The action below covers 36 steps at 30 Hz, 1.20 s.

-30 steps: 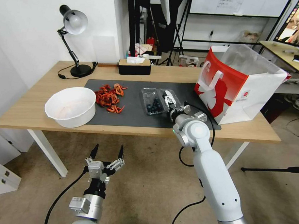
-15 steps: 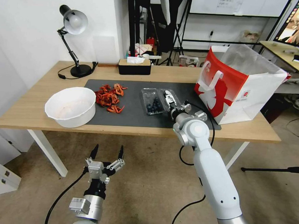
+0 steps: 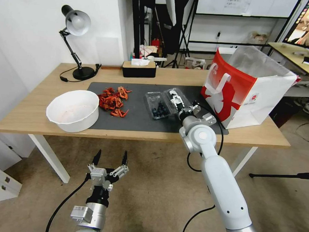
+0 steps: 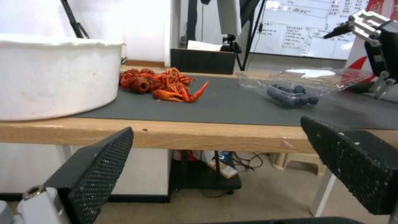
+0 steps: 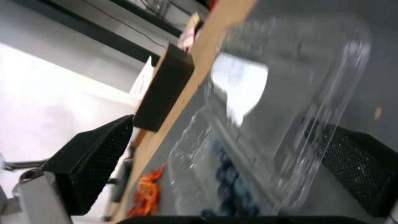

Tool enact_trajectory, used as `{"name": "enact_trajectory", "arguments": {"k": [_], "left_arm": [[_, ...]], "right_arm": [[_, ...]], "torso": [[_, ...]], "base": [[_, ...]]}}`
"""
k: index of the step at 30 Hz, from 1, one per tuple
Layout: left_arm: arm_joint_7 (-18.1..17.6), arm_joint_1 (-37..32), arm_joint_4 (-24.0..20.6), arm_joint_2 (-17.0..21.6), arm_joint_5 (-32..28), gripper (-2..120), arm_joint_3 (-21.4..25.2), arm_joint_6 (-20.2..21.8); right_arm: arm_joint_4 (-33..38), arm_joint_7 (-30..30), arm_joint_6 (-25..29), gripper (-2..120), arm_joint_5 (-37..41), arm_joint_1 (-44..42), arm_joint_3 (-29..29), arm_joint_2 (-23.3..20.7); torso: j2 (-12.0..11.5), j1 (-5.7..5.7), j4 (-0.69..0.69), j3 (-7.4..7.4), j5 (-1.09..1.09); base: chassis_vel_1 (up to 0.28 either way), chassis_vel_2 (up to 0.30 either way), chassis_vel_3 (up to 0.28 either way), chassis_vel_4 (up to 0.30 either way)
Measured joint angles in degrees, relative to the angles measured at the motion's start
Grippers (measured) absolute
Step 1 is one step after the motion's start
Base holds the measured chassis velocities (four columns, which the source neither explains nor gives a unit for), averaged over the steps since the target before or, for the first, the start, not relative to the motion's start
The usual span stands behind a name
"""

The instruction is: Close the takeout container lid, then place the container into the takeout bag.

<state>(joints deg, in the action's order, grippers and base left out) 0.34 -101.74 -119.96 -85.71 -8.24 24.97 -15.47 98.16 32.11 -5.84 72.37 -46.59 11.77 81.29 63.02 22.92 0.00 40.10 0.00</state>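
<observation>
Nearest, the left gripper point(image 3: 110, 159) is held in front of the table's front edge with its fingers spread apart, holding nothing. Beyond it, on the wooden table point(image 3: 33, 111), the right gripper point(image 3: 180, 104) is reaching over the dark mat point(image 3: 137, 119) to the lid point(image 3: 175, 97); its black fingers point(image 5: 89, 163) are standing wide apart on either side of the clear lid, and whether they are touching the plastic cannot be told. Beside it the takeout container point(image 3: 158, 104) is lying open on the mat, its blueberries point(image 4: 289, 94) sitting in the tray half, the lid with its white oval sticker tilted up off the mat. Left of it are lying red crayfish point(image 3: 112, 101) and a white bowl point(image 3: 73, 109). Right of the container the takeout bag point(image 3: 245, 87) is standing upright, mouth open. Farther back a black tissue box point(image 3: 139, 69) and a desk lamp point(image 3: 76, 42) are standing.
</observation>
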Motion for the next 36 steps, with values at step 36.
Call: {"name": "enact_trajectory", "arguments": {"k": [36], "left_arm": [[-0.33,-0.62,-0.19,-0.76,0.57,100,-0.42,-1.23]], "right_arm": [[-3.15,-28.34,-3.78,100,-16.65,0.85,-4.05,-6.53]], "torso": [[0.00,0.00,0.00,0.00,0.00]], "base": [[0.000,0.000,0.000,0.000]]}}
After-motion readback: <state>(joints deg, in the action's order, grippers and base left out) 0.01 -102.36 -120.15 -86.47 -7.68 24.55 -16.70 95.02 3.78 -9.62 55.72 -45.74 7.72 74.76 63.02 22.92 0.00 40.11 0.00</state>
